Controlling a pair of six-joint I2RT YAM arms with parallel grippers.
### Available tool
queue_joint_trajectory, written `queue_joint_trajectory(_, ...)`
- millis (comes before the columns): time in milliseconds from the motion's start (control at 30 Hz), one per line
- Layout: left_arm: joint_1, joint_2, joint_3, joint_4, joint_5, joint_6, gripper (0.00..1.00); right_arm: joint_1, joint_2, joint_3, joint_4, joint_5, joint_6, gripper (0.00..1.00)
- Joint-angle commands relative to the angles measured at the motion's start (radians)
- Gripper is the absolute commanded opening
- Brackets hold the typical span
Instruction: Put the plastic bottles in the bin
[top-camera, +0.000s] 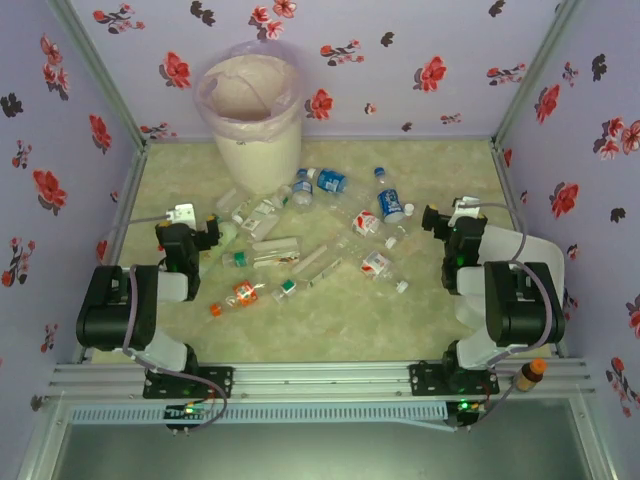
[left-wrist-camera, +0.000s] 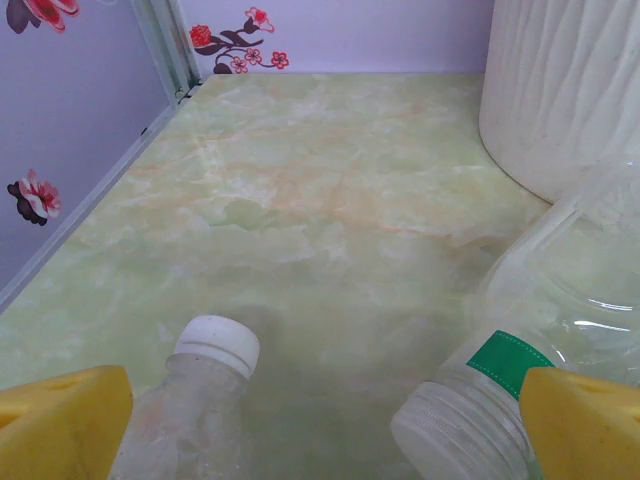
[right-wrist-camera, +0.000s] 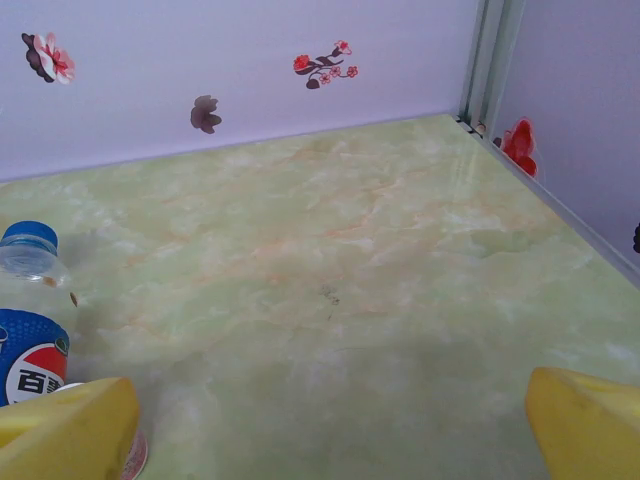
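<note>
Several small clear plastic bottles lie scattered mid-table: a blue-labelled one (top-camera: 330, 182), a red-white one (top-camera: 377, 263), an orange one (top-camera: 243, 293) and a green-capped one (top-camera: 286, 288). The cream bin (top-camera: 250, 110) with its pinkish bag stands at the back left. My left gripper (top-camera: 205, 232) is open and low at the left of the pile. A white-capped bottle (left-wrist-camera: 205, 390) and a green-labelled bottle (left-wrist-camera: 480, 400) lie between its yellow fingers (left-wrist-camera: 60, 425), and the bin wall (left-wrist-camera: 570, 90) rises just beyond. My right gripper (top-camera: 432, 222) is open over bare table, with a blue-capped bottle (right-wrist-camera: 25, 320) to its left.
Flowered purple walls close in the table on three sides, with metal corner posts (top-camera: 100, 70). A rail (top-camera: 320, 380) runs along the near edge between the arm bases. Bare marble-pattern table (right-wrist-camera: 380, 260) stretches ahead of the right gripper.
</note>
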Motion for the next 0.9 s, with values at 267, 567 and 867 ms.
queue_joint_trajectory(267, -0.002, 0.012, -0.001, 0.022, -0.013, 0.019, 1.0, -0.003, 0.022, -0.008, -0.075, -0.03, 0.028, 0.99)
queue_joint_trajectory(567, 0.015, 0.009, 0.012, -0.006, 0.021, 0.006, 1.0, -0.003, 0.025, -0.002, -0.083, -0.03, 0.031, 0.99)
queue_joint_trajectory(867, 0.035, 0.009, 0.016, -0.021, 0.062, -0.003, 1.0, -0.003, 0.026, -0.002, -0.086, -0.03, 0.031, 0.99)
